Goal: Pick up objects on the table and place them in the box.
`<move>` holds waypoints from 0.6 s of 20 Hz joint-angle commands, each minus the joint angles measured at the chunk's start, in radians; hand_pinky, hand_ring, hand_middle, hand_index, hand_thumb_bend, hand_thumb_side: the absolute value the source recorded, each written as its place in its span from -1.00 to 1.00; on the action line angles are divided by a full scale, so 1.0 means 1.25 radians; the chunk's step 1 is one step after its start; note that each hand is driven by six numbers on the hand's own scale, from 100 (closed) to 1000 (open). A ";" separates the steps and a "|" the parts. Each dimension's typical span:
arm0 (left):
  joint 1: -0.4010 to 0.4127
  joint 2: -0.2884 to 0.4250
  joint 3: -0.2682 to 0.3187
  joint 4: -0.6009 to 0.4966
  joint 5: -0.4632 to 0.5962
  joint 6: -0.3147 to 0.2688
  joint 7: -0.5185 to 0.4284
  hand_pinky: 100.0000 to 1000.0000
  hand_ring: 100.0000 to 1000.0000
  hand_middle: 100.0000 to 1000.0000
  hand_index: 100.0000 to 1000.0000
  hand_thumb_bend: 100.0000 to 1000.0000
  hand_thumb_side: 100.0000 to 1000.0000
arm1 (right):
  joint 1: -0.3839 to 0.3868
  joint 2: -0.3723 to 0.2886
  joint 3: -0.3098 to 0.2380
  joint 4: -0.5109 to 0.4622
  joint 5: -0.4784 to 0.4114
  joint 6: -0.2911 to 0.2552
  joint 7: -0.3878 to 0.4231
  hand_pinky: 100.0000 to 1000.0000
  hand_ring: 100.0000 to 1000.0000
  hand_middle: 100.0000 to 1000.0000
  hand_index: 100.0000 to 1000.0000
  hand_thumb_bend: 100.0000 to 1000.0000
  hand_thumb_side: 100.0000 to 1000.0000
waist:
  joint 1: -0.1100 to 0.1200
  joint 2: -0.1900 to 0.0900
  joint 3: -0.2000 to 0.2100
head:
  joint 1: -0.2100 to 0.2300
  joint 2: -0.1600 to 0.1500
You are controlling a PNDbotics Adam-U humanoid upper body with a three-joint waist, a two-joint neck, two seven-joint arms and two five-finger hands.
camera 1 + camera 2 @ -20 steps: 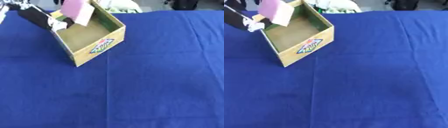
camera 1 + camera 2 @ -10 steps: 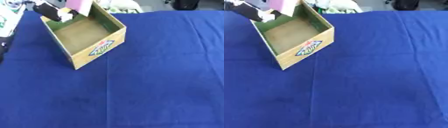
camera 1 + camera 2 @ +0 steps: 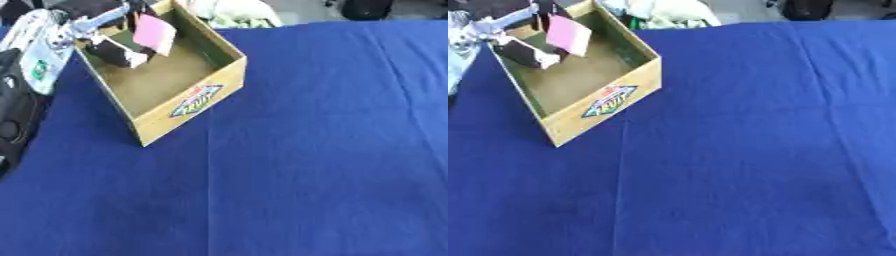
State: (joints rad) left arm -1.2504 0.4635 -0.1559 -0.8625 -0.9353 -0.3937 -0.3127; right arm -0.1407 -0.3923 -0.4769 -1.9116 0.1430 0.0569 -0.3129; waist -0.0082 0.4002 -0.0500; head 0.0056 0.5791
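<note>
While the pink block [image 3: 155,34] hangs tilted inside the open wooden box [image 3: 188,102], over its far end and clear of the bare brown floor, the left hand [image 3: 114,50] holds its left side between dark fingers and thumb. Judging by this, the placing is nearly done: the block is within the walls and only needs letting go. The blue tablecloth [image 3: 332,150] around the box shows no other object waiting to be picked up, so this may be the last one. The right hand appears in neither view. The left arm's upper part is cut off at the top-left corner, the fingertips are hard to separate, and pale bundled things [image 3: 662,12] beyond the box cannot be identified.
</note>
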 commanded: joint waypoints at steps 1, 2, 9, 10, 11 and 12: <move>-0.011 0.003 0.010 0.012 -0.045 -0.002 0.014 0.16 0.26 0.28 0.48 -1.00 -0.74 | -0.004 -0.017 -0.006 -0.006 -0.005 -0.004 0.001 -0.15 0.37 0.09 0.47 -1.00 1.00 | -0.001 -0.015 -0.003 | 0.002 -0.009; -0.010 0.003 0.010 0.013 -0.061 -0.002 0.021 0.21 0.34 0.35 0.54 -1.00 -0.75 | -0.004 -0.017 -0.007 -0.006 -0.005 -0.004 0.001 -0.15 0.37 0.09 0.47 -1.00 1.00 | 0.000 -0.015 -0.004 | 0.002 -0.009; -0.013 0.004 0.016 0.005 -0.175 0.012 0.094 0.45 0.60 0.57 0.75 -0.30 -0.01 | -0.003 -0.015 -0.009 -0.006 -0.006 -0.004 0.001 -0.16 0.37 0.09 0.47 -1.00 1.00 | 0.004 -0.019 -0.005 | 0.002 -0.007; -0.012 0.005 0.017 0.006 -0.188 0.012 0.098 0.47 0.64 0.61 0.79 -0.15 0.24 | -0.003 -0.015 -0.009 -0.006 -0.006 -0.004 0.001 -0.16 0.37 0.09 0.47 -1.00 1.00 | 0.005 -0.019 -0.006 | 0.001 -0.007; -0.012 0.005 0.018 0.008 -0.201 0.014 0.101 0.50 0.68 0.62 0.81 -0.05 0.38 | -0.003 -0.015 -0.010 -0.006 -0.006 -0.004 0.001 -0.16 0.37 0.09 0.47 -1.00 1.00 | 0.005 -0.020 -0.006 | 0.001 -0.007; -0.012 0.006 0.021 0.010 -0.211 0.016 0.103 0.50 0.69 0.64 0.83 -0.01 0.48 | -0.002 -0.014 -0.010 -0.006 -0.005 -0.003 0.001 -0.16 0.37 0.09 0.47 -1.00 1.00 | 0.005 -0.020 -0.007 | 0.001 -0.006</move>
State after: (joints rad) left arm -1.2441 0.4572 -0.1433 -0.8402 -1.1784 -0.3770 -0.1952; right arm -0.1406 -0.3922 -0.4788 -1.9112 0.1403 0.0566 -0.3127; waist -0.0010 0.4003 -0.0558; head 0.0064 0.5786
